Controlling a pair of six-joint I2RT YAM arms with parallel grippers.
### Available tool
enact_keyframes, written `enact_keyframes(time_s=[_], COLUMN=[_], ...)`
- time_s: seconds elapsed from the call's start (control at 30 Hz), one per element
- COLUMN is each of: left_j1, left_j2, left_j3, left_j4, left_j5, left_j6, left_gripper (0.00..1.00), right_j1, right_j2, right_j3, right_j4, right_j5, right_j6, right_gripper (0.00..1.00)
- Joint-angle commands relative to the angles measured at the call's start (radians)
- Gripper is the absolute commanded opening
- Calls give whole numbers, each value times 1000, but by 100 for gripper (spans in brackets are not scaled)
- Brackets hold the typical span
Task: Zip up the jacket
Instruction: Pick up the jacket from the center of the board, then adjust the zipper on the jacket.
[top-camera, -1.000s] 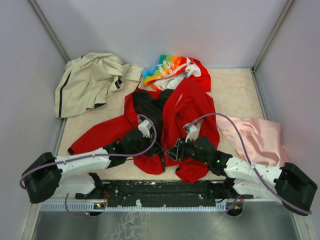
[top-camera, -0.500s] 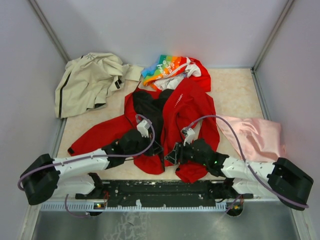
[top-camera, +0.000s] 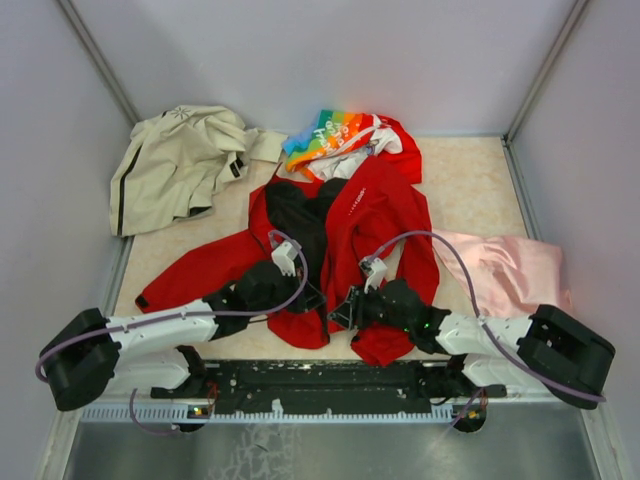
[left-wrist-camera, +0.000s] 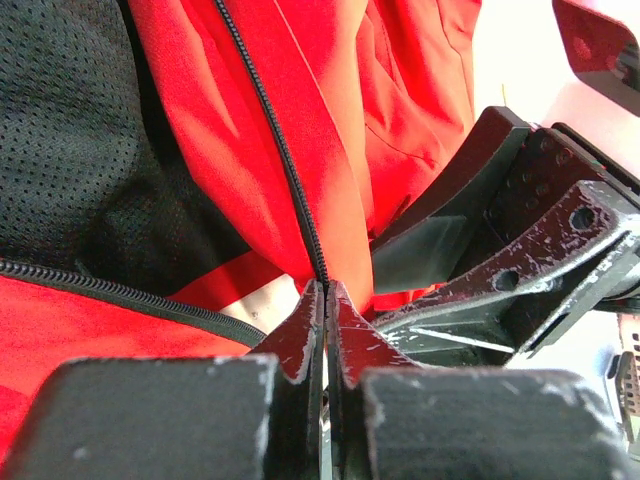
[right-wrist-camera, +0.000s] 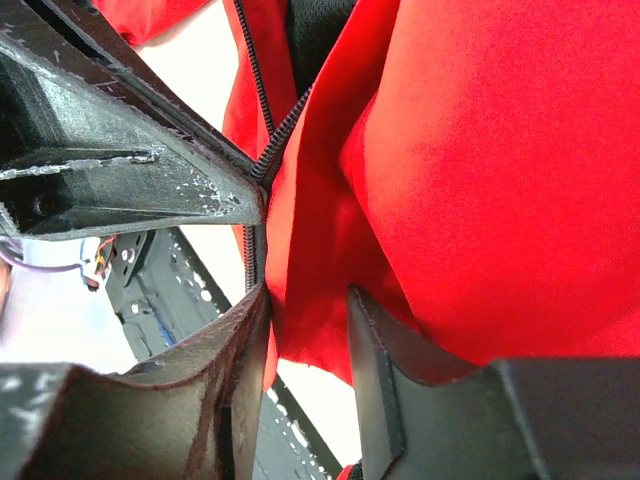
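The red jacket (top-camera: 370, 215) lies open in the middle of the table, its black lining (top-camera: 295, 215) showing. My left gripper (top-camera: 318, 300) is at the bottom hem. In the left wrist view it (left-wrist-camera: 325, 292) is shut on the dark zipper line (left-wrist-camera: 280, 150) at the edge of a red panel (left-wrist-camera: 330, 90). My right gripper (top-camera: 345, 308) sits right beside it, tip to tip. In the right wrist view it (right-wrist-camera: 305, 310) is open, with a fold of the jacket's hem (right-wrist-camera: 500, 150) hanging between its fingers and a zipper edge (right-wrist-camera: 250, 255) by the left one.
A beige jacket (top-camera: 175, 165) lies at the back left. A rainbow-printed garment (top-camera: 335, 135) lies behind the red jacket's collar. A pink cloth (top-camera: 510, 275) lies at the right. A black rail (top-camera: 320, 378) runs along the near edge. Grey walls close in the table.
My right arm has moved down a little, bringing its gripper lower at the hem. The left gripper has hardly moved.
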Motion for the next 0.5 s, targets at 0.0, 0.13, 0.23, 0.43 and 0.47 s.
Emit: enact_keyframes(time_s=[0.0,0.13,0.23,0.43,0.47], left_j1=[2,3,3,2,2], left_j2=[-23,-22,-23,-21,-21], left_j3=[-13,-18,-24,-46,-51], left_j4=[55,54,54,64,67], left_j5=[19,23,29,54,59], left_j6=[-19,-21,-23,-41,-46], left_gripper=[0,2,5,21,22], right_j1=[11,11,12,12,12], right_j2=[2,-17,-36,-56,-58], right_j3=[-12,-24,-30,-37,-37], right_j4=[102,125,132,139,140], right_j5=[11,3,4,5,6], right_j6=[-14,-20,-23,-30,-30], right_gripper=[31,6,0,0,0])
